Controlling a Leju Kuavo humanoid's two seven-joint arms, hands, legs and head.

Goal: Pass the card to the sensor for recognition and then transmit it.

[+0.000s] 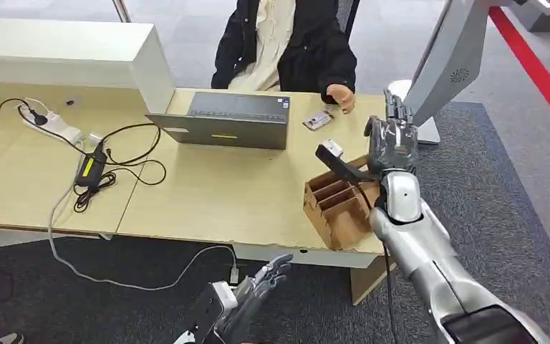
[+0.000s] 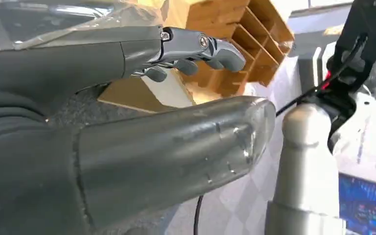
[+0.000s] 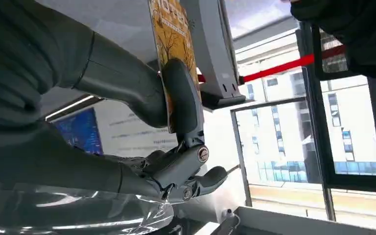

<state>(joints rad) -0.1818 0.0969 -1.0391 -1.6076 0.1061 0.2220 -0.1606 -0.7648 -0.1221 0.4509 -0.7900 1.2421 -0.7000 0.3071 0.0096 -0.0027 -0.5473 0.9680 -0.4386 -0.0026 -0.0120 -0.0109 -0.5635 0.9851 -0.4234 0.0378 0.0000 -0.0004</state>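
- The left hand (image 1: 258, 294) hangs low, in front of and below the worktop (image 1: 208, 193), well to the left of the cardboard organiser (image 1: 336, 204). Its fingers are spread and it holds nothing.
- The cardboard organiser, a brown box with open slots, stands at the worktop's near right corner. Behind it, on the far side, a person's hand (image 1: 341, 97) rests beside a small device (image 1: 318, 119), possibly the sensor, though I cannot tell.
- The right hand (image 1: 390, 140) is raised just above and behind the organiser. In the right wrist view it pinches the card (image 3: 172, 34), orange with a printed pattern, between thumb and fingers, card upright.
- A tall grey stand (image 1: 447, 64) rises just right of the organiser, behind the right hand; it too could carry the sensor.
- Judged from this, the card is picked up and lifted. Presenting it for recognition and handing it on appear not yet done.
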